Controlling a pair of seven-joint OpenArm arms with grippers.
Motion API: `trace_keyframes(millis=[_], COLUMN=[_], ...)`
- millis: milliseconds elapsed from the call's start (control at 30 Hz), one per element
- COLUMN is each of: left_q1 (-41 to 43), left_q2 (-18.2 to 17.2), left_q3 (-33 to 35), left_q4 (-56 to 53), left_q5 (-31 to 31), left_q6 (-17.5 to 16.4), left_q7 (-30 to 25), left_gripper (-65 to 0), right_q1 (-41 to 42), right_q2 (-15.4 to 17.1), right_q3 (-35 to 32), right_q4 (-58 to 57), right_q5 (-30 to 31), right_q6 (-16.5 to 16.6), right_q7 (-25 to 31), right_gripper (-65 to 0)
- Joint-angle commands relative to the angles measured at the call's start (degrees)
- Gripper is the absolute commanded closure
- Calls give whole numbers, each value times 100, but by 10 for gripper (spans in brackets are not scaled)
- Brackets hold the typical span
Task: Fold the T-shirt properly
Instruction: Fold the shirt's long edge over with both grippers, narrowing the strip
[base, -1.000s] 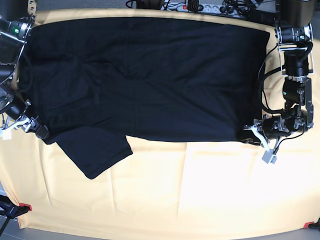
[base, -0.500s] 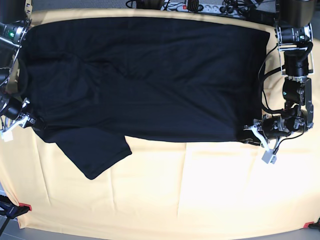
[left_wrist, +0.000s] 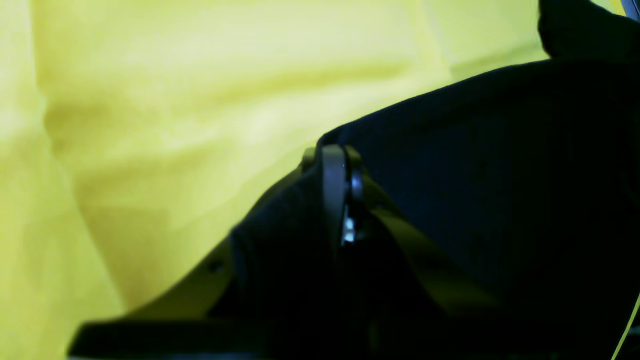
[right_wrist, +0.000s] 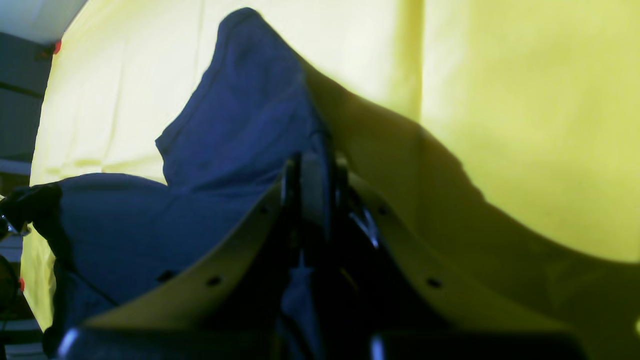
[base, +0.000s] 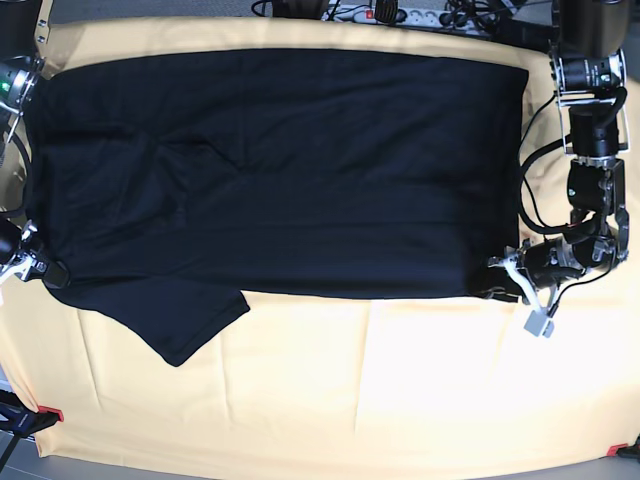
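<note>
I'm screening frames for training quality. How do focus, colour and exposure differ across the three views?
Left wrist view: soft focus throughout, the tablecloth tinted greenish yellow, the T-shirt nearly featureless black. Right wrist view: the shirt reads bluish, the left gripper's counterpart, the right gripper, dark and blurred, with the cloth washed out at top. Base view: sharpest, though the shirt's folds barely show.

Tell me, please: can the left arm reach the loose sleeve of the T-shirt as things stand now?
Probably not. The left gripper is shut on the T-shirt at its opposite corner, and the sleeve lies far across the yellow cloth, beside the right gripper.
</note>
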Motion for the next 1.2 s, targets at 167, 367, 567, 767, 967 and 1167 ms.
trace_keyframes(millis=[167, 367, 567, 767, 967, 1167], left_q1=[-540, -883, -839, -785, -756, -579], left_q2=[-111, -111, -125, -330, -525, -708], left_q3=[-48, -48, -48, -48, -48, -48], left_q4=[83, 83, 83, 83, 83, 83], left_q5=[660, 769, 282, -1021, -1904, -3259], left_q6=[-17, -37, -455, -821, -821, -821], left_q7=[-863, -951, -444, 527, 1126, 2223], left_gripper=[0, 0, 0, 0, 0, 0], right_q1=[195, 337, 323, -291, -1084, -1438], right_q2=[195, 197, 192, 195, 203, 369], right_q3=[33, 33, 33, 33, 33, 33], right_q4=[79, 90, 232, 1224, 2345, 2905], right_q5=[120, 107, 195, 428, 352, 256], right_q6=[12, 12, 12, 12, 12, 12], right_q7=[240, 260, -28, -302, -258, -258], right_gripper=[0, 0, 0, 0, 0, 0])
